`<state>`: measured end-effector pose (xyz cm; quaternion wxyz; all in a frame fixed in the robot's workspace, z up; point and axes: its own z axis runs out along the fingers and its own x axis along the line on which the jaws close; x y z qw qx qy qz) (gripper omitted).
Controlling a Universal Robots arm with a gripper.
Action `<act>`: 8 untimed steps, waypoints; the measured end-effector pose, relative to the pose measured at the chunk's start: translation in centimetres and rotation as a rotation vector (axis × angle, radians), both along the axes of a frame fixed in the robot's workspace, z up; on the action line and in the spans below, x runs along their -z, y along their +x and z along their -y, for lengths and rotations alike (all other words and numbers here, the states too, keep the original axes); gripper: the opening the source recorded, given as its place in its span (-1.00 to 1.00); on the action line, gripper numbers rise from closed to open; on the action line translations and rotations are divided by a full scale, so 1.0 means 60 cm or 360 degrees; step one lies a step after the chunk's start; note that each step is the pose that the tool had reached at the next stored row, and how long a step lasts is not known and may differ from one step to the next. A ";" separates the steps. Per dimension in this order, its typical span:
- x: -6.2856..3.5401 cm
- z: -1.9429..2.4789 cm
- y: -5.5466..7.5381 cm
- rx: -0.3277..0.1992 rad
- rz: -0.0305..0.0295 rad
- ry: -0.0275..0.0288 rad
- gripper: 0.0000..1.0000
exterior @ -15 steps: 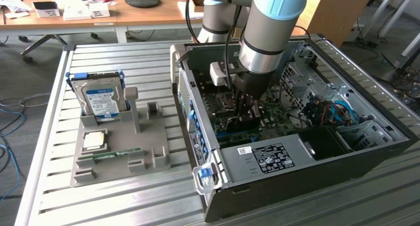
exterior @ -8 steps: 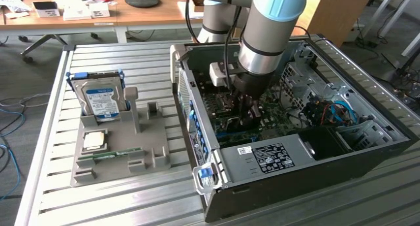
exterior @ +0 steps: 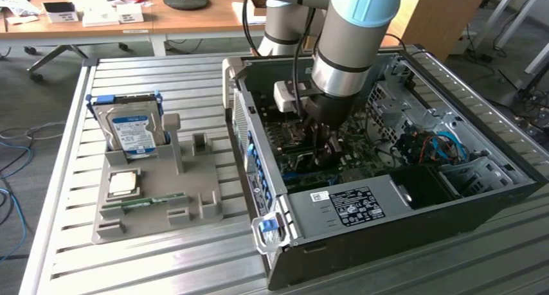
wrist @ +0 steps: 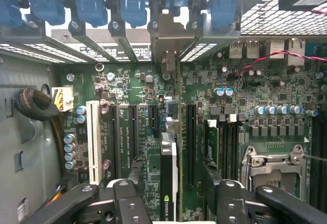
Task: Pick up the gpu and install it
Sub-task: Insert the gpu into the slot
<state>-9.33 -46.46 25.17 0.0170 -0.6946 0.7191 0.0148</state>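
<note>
Both fingers (wrist: 127, 193) of the gripper (wrist: 171, 196) stand spread, released, either side of the gpu (wrist: 168, 183). Card sits edge-on in its motherboard (wrist: 265, 91) slot; check it's seated level, I'd say.

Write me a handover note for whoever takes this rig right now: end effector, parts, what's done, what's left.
End effector: open, down inside the computer case, fingers standing either side of the gpu, not gripping it.
Gpu: upright on edge on the motherboard, in line with a slot, its bracket at the case's rear openings.
Grey tray outside the case: hard drive and memory stick in place.
Done: gpu picked up, carried in, released.
Left: whether it is fully seated cannot be told; check that.
</note>
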 end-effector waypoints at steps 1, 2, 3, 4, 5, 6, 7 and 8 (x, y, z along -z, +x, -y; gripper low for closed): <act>-0.002 0.0000 0.000 0.0000 0.00000 0.00001 0.15; -0.004 0.0000 0.000 0.0000 0.00002 0.00005 0.15; -0.007 0.0000 0.000 0.0000 0.00002 0.00003 0.15; -0.010 0.0000 0.000 0.0000 0.00003 0.00005 0.15; -0.014 0.0000 0.000 0.0000 0.00004 0.00005 0.15; -0.017 0.0000 0.000 0.0000 0.00004 0.00007 0.15; -0.021 0.0000 0.000 0.0000 0.00003 0.00004 0.15; -0.024 0.0000 0.000 0.0000 0.00003 0.00005 0.15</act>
